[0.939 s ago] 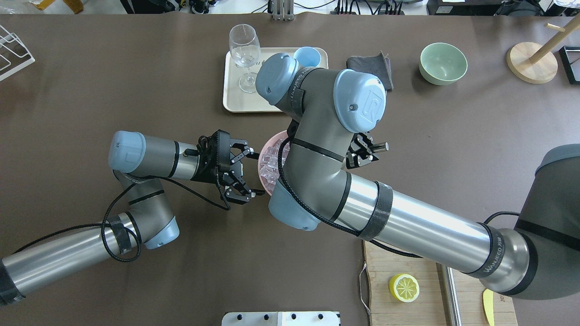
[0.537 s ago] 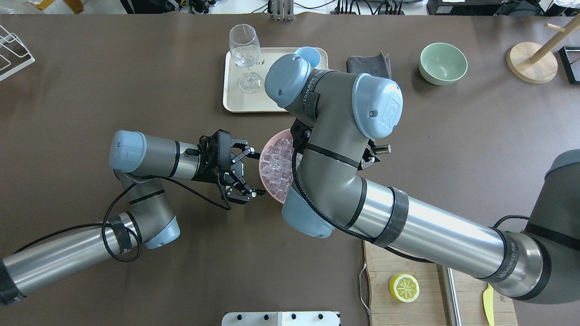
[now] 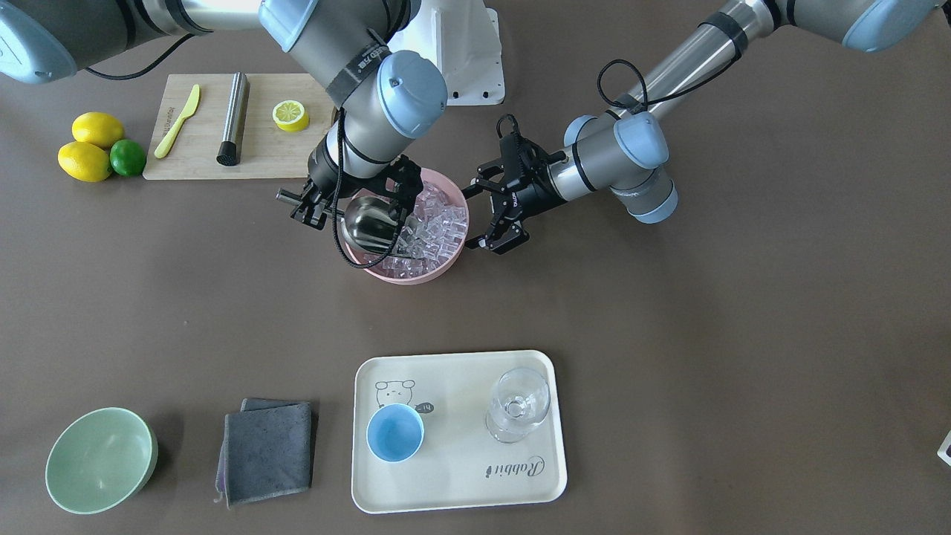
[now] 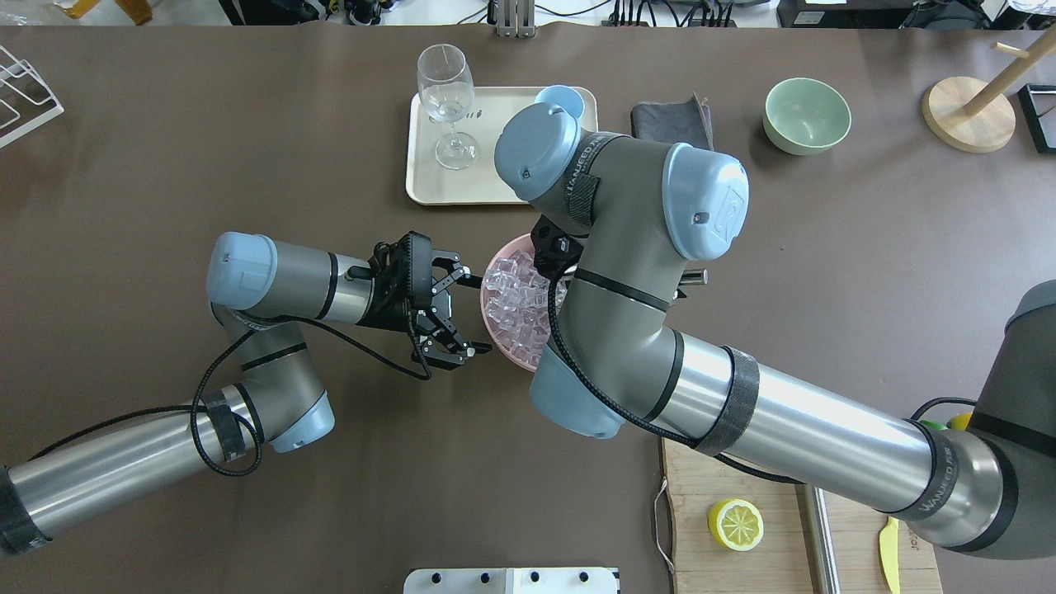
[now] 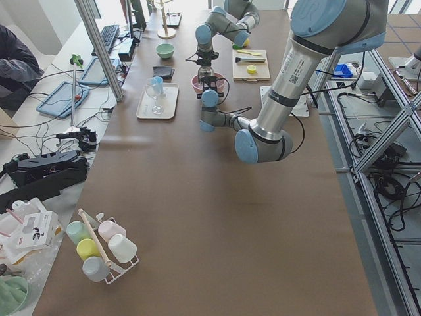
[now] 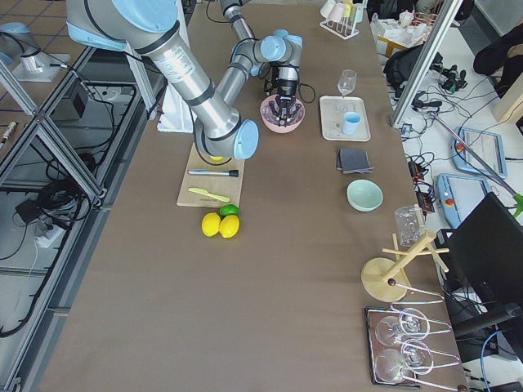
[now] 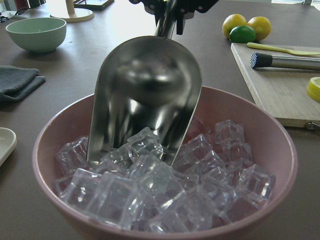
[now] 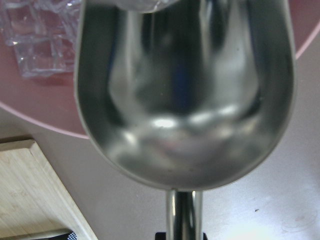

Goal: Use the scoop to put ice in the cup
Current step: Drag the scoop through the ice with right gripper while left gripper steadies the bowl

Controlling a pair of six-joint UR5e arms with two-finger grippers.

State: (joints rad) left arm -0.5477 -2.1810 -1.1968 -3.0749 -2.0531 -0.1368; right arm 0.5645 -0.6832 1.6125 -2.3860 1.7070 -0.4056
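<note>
The steel scoop (image 3: 369, 221) tilts down into the pink bowl (image 3: 416, 273), its front edge among the ice (image 3: 435, 223). The scoop's trough (image 7: 145, 95) looks empty, with cubes (image 7: 165, 190) at its tip. My right gripper (image 3: 304, 202) is shut on the scoop's handle (image 8: 184, 215) at the bowl's side. My left gripper (image 4: 472, 313) is open, its fingers spread beside the bowl's other side (image 4: 488, 318); I cannot tell whether they touch it. The light-blue cup (image 3: 394, 432) stands empty on the cream tray (image 3: 461, 475), partly hidden behind my right arm in the overhead view (image 4: 565, 97).
A stemmed glass (image 3: 518, 405) stands on the tray by the cup. A grey cloth (image 3: 267, 449) and a green bowl (image 3: 100, 459) lie beside the tray. A cutting board (image 3: 197, 160) holds a knife, a steel cylinder (image 3: 233, 117) and a lemon half; lemons and a lime lie beside it.
My right arm has swung to the right in the overhead view, uncovering more of the bowl and ice. My left gripper has shifted slightly right and stays open.
</note>
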